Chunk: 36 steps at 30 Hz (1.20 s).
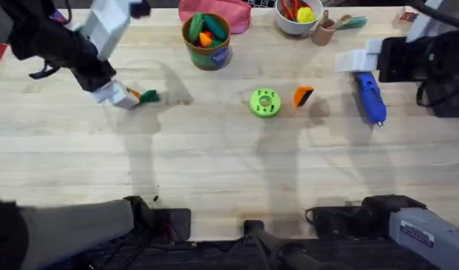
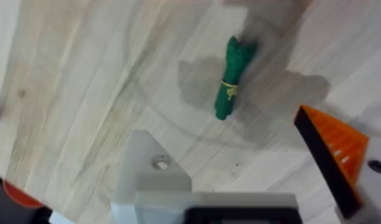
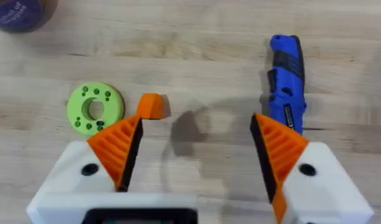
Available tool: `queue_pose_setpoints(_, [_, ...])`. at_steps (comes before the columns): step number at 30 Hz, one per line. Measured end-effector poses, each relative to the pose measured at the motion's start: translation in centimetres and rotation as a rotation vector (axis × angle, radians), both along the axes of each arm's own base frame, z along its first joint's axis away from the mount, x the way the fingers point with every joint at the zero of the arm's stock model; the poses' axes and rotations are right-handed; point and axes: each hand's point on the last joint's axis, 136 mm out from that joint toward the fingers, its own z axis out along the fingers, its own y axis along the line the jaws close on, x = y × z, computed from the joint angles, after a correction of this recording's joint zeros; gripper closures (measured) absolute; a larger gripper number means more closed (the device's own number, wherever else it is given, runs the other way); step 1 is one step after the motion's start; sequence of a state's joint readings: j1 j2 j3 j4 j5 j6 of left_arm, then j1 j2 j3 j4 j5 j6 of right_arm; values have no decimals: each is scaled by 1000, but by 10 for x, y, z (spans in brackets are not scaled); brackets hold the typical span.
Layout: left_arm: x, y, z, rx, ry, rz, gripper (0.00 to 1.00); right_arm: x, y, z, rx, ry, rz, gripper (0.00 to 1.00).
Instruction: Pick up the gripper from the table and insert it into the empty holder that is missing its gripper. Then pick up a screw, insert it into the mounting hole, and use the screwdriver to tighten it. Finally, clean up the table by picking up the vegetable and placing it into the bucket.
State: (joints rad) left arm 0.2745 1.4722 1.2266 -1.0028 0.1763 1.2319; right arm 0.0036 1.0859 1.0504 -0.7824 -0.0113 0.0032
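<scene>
Overhead: I'm high above arm bases, facing down and forward, whole table (image 1: pixel 214 165) in frame. Left wrist cam: close, aimed down at vegetable (image 2: pixel 231 78). Right wrist cam: close, sharing screwdriver (image 3: pixel 286 74) and green disc (image 3: pixel 95 109) with overhead.

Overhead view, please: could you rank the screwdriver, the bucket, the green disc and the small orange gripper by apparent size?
1. bucket
2. screwdriver, longer but slimmer, so the top two are close
3. green disc
4. small orange gripper
</scene>
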Motion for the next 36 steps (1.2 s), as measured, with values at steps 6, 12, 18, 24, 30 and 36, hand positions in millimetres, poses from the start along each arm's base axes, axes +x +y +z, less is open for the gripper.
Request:
queue_pose_setpoints(6, [-4, -1, -33, 2, 110, -123, 15, 0, 0, 0, 0, 0, 0, 8])
queue_pose_setpoints(12, [-5, -2, -69, -24, 211, -187, 15, 0, 0, 0, 0, 0, 0, 7])
queue_pose_setpoints(18, [-3, 0, -95, -32, 265, -211, 15, 0, 0, 0, 0, 0, 0, 8])
queue_pose_setpoints(24, [-3, 2, -102, -28, 283, -217, 15, 0, 0, 0, 0, 0, 0, 8])
queue_pose_setpoints(30, [-5, 1, -112, -38, 314, -221, 15, 0, 0, 0, 0, 0, 0, 8])
queue_pose_setpoints(36, [-4, 1, -116, -41, 319, -221, 15, 0, 0, 0, 0, 2, 0, 7])
